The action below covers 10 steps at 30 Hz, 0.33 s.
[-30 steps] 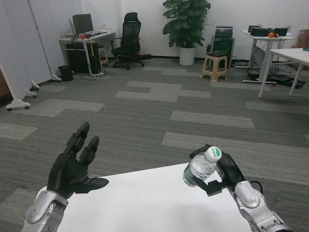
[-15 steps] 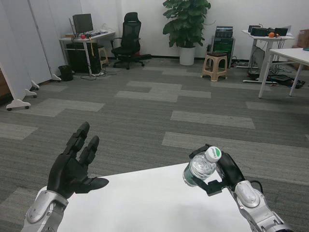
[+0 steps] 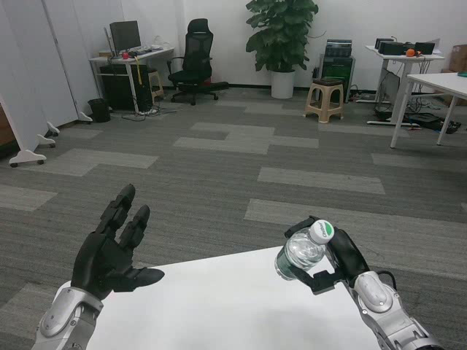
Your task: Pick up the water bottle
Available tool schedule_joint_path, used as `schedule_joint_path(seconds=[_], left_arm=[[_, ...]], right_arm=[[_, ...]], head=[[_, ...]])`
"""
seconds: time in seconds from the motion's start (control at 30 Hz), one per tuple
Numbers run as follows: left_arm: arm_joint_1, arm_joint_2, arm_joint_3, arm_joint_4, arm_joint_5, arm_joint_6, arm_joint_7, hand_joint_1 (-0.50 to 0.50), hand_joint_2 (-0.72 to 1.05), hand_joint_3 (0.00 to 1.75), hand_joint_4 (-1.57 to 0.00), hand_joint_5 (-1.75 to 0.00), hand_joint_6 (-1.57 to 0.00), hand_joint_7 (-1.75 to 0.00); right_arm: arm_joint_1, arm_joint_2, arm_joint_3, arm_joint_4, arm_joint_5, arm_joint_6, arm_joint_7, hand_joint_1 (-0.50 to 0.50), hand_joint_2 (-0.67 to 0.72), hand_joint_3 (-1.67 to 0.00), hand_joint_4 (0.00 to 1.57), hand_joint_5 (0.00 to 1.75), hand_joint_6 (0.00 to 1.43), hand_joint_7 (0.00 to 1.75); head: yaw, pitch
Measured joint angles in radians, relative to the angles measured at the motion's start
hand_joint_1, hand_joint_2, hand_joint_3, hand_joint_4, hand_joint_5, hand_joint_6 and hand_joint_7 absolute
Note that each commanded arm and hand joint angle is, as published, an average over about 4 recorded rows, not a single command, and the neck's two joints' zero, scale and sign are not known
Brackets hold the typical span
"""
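At lower right, our right hand [image 3: 341, 257] has its fingers wrapped around the water bottle [image 3: 302, 253], held tilted above the tabletop [image 3: 219, 306]; we should keep that grip firm and level it. Left hand [image 3: 111, 251] waits, fingers spread.

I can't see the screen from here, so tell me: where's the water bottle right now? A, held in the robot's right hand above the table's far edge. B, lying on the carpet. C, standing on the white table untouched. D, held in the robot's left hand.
A: the right hand grips the water bottle, tilted, above the far edge of the white table, while the left hand is raised with nothing in it.
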Motion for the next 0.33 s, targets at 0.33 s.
schedule_joint_path(seconds=[0.33], left_arm=[[0.000, 0.000, 0.000, 0.000, 0.000, 0.000, 0.000, -0.50, 0.34, 0.09, 0.00, 0.00, 0.00, 0.00]], right_arm=[[0.000, 0.000, 0.000, -0.011, 0.000, 0.000, 0.000, -0.43, -0.48, -1.27, 1.14, 1.55, 1.28, 1.28]], head=[[-0.002, -0.001]])
